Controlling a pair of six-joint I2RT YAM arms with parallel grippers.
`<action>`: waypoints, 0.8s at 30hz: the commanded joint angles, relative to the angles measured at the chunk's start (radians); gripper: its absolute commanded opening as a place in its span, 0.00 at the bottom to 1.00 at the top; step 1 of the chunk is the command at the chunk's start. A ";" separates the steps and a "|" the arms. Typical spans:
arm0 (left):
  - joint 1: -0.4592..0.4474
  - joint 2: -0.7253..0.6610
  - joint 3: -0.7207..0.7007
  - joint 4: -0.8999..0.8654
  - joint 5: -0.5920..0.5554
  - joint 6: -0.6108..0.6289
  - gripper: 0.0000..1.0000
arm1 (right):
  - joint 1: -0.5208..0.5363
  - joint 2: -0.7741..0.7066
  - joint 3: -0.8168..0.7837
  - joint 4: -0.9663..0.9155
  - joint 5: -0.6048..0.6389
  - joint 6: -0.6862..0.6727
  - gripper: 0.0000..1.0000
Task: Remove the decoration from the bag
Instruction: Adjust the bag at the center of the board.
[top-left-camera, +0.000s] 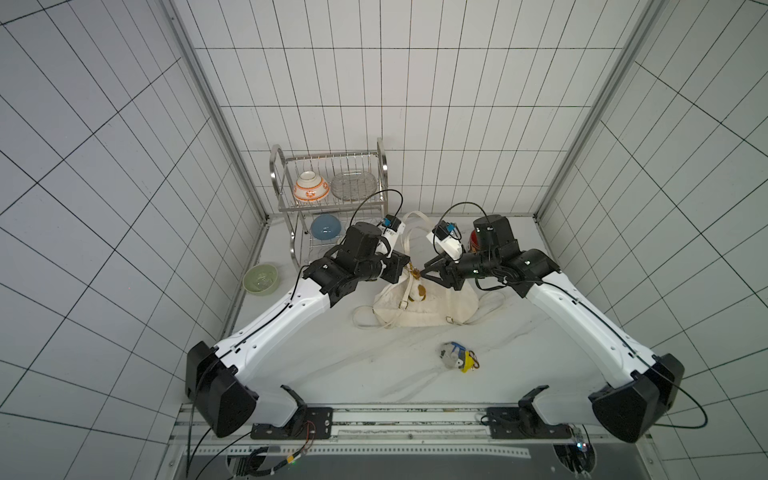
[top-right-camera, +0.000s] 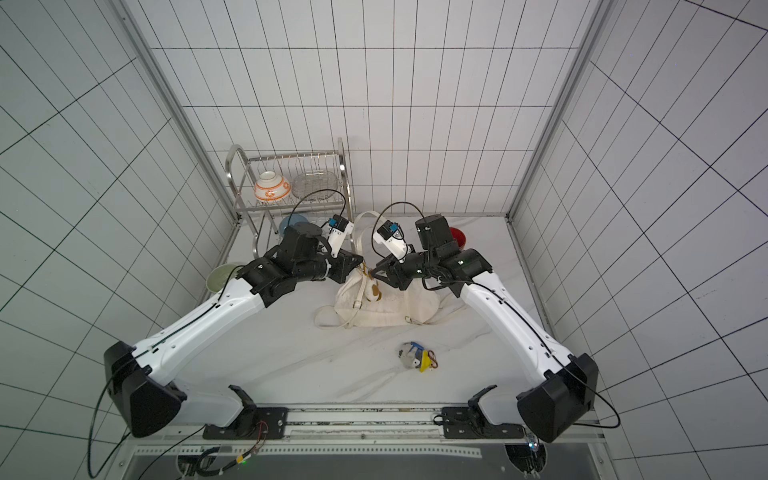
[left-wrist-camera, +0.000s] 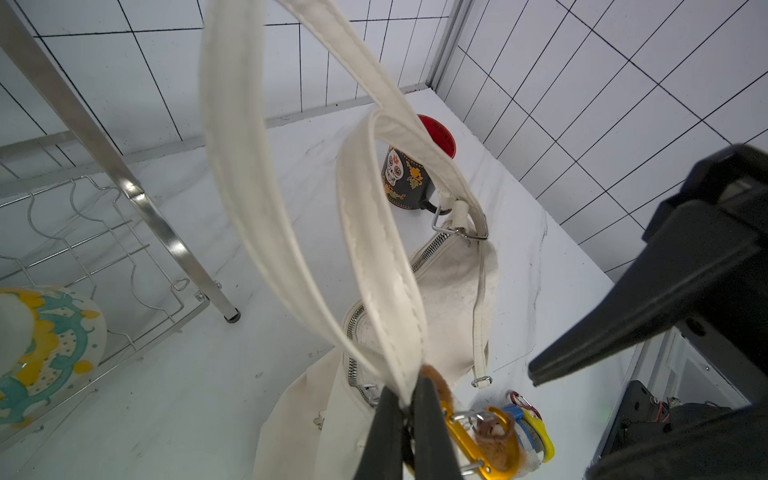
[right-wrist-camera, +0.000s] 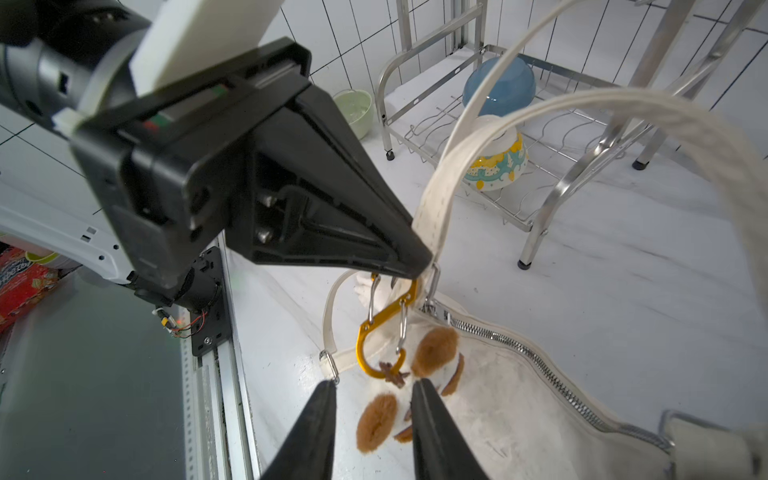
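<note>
A grey toy (top-left-camera: 455, 356) lies on the bare table (top-left-camera: 332, 365) at six o'clock from the bag (top-left-camera: 428, 311), which slumps mid-table. A brown plush decoration (right-wrist-camera: 436, 353) is clipped on by a gold carabiner (right-wrist-camera: 365, 332). From nine o'clock the left gripper (left-wrist-camera: 407, 399) pinches the strap (left-wrist-camera: 370, 257). From three, the right gripper (right-wrist-camera: 374, 384) is narrowly parted just short of the carabiner. At eleven, a rack (top-left-camera: 332, 155) holds an orange-patterned bowl (top-left-camera: 311, 187).

Three walls of white tiles with dark joints close the cell: the back wall (top-left-camera: 374, 104) at the top centre of the frame, one side wall (top-left-camera: 83, 166) at the left, another side wall (top-left-camera: 685, 166) at the right. A grey metal post (top-left-camera: 217, 112) stands in each back corner. The white table (top-left-camera: 332, 365) has grey marble veins. A steel wire rack (top-left-camera: 382, 174) stands on it, above centre. A silver rail (top-left-camera: 415, 415) runs along the lower edge. The light is even and cool.
</note>
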 joint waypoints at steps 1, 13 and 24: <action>-0.006 -0.031 0.007 0.068 -0.029 -0.015 0.00 | 0.029 0.026 0.010 0.084 0.064 0.046 0.33; -0.023 -0.051 -0.014 0.119 -0.041 -0.030 0.00 | 0.038 0.077 -0.010 0.163 0.038 0.125 0.33; -0.034 -0.043 -0.029 0.124 -0.094 -0.045 0.00 | 0.072 0.053 -0.043 0.194 0.000 0.134 0.36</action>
